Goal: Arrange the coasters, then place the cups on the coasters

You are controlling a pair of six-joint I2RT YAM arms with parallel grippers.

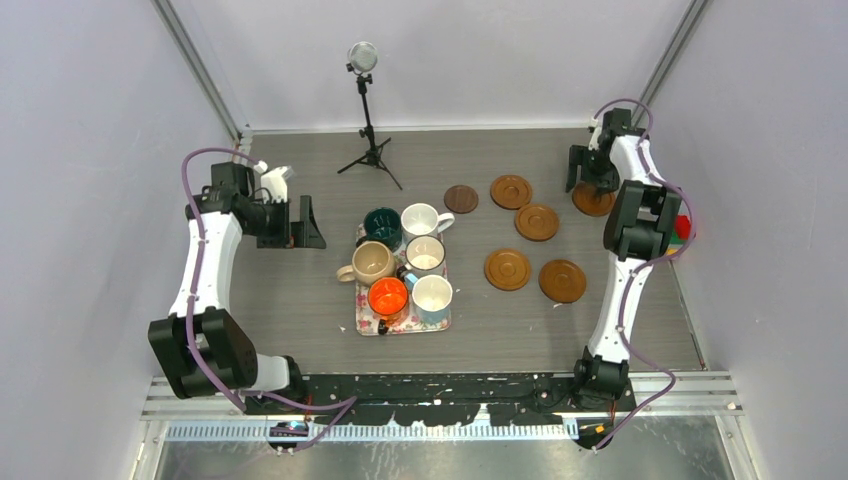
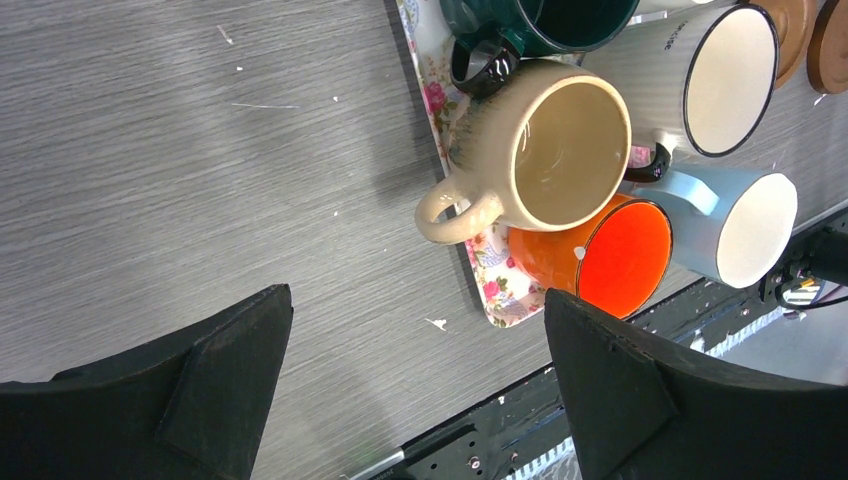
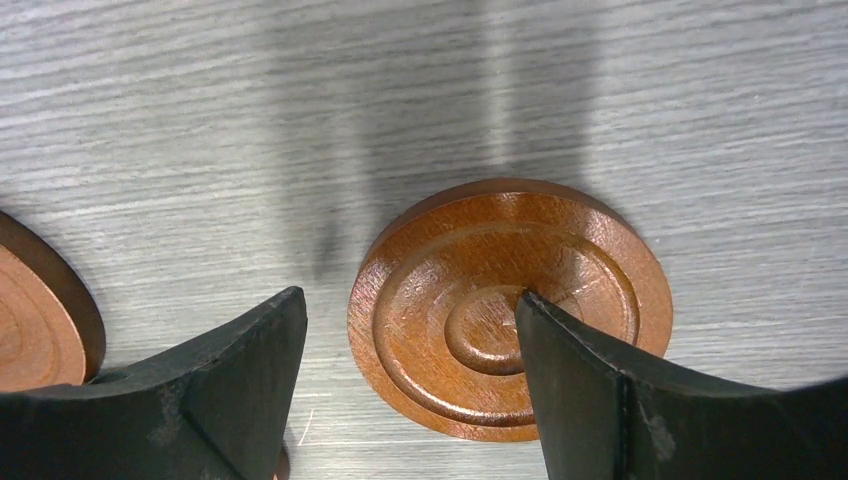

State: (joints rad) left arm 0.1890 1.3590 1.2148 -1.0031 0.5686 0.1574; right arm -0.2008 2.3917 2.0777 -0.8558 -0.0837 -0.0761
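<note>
The worktop [image 1: 300,330] carries everything. Near its centre sits the floral tray [image 1: 405,324], which packs all six cups [image 1: 372,262] together; none stands on a coaster yet. The six coasters [image 1: 508,269] lie flat and scattered over the right half, with the darker coaster [image 1: 461,198] nearest the tray. I therefore judge arranging to be the step in hand. My right gripper [image 3: 408,310] hangs over the far-right coaster [image 3: 450,300] near the far right corner, fingers spread, one over its middle and the other off its side. Whether a fingertip touches its rim I cannot tell from the wrist view. My left gripper [image 2: 415,320] hovers fully spread beside the tray's left edge, holding nothing, clear of the right arm's work.
</note>
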